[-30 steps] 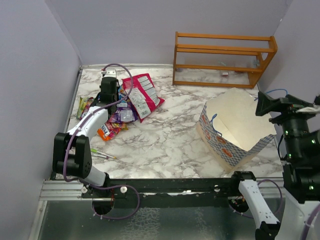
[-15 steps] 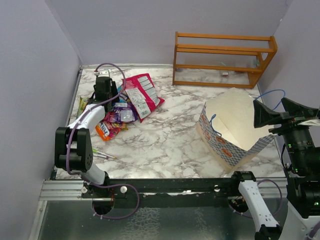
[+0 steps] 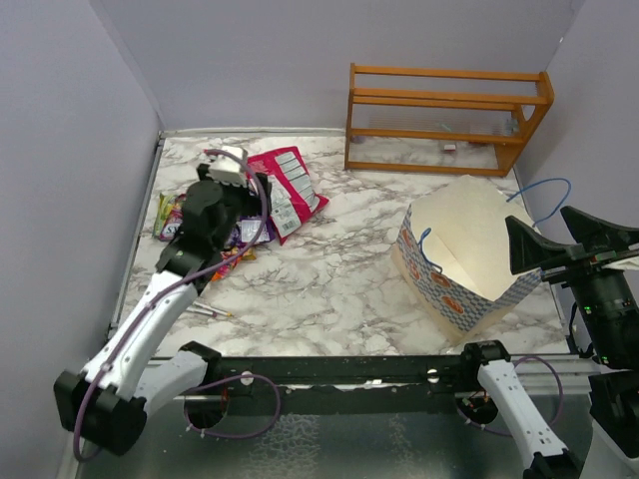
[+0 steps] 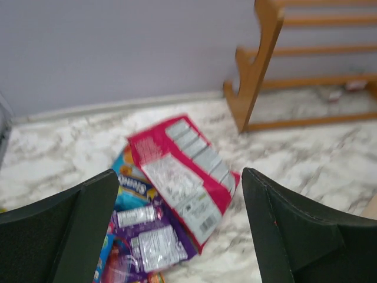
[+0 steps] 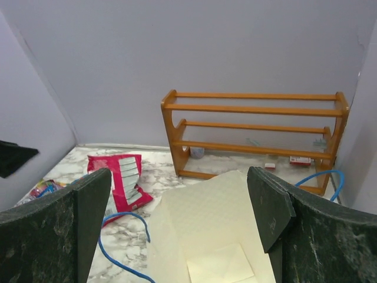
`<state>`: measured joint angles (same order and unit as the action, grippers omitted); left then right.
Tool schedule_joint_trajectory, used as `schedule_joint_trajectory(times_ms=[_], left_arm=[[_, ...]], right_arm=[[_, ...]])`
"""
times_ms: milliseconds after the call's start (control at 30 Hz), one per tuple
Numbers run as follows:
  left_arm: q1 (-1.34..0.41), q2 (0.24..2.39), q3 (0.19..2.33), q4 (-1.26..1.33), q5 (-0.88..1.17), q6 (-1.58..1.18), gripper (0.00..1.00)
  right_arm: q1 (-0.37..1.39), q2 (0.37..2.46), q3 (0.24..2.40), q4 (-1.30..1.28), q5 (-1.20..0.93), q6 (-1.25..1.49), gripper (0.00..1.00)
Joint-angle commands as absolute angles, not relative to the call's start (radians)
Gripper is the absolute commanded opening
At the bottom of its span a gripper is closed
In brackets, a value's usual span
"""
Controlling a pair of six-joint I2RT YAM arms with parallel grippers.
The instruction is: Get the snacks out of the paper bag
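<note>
Left fingers, right fingers spread empty, snacks heaped left, rack behind paper bag

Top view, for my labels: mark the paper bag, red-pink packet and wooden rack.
paper bag [image 3: 464,235], top view, cream inside wall
red-pink packet [image 3: 295,195], top view, its middle
wooden rack [image 3: 449,74], top view, top rail

No wording can be read anywhere. The red-pink packet carries white panels of fine print, too blurred to make out. White lettering on the blue packet is partly covered and smeared. The purple wrappers bear white labels, illegible. Orange-red marks on the paper bag are too small to read.
</note>
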<state>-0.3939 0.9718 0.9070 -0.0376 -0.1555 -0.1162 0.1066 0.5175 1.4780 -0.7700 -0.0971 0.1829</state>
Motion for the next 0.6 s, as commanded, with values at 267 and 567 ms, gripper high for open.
schedule_joint_trajectory(times_ms=[267, 567], left_arm=[[-0.402, 0.675, 1.308, -0.095, 0.022, -0.168, 0.92], [-0.401, 0.605, 1.28, -0.061, 0.007, -0.143, 0.94]], right_arm=[[0.182, 0.474, 1.554, -0.772, 0.03, 0.124, 0.99], [0.195, 0.495, 1.562, -0.79, 0.07, 0.1, 0.99]])
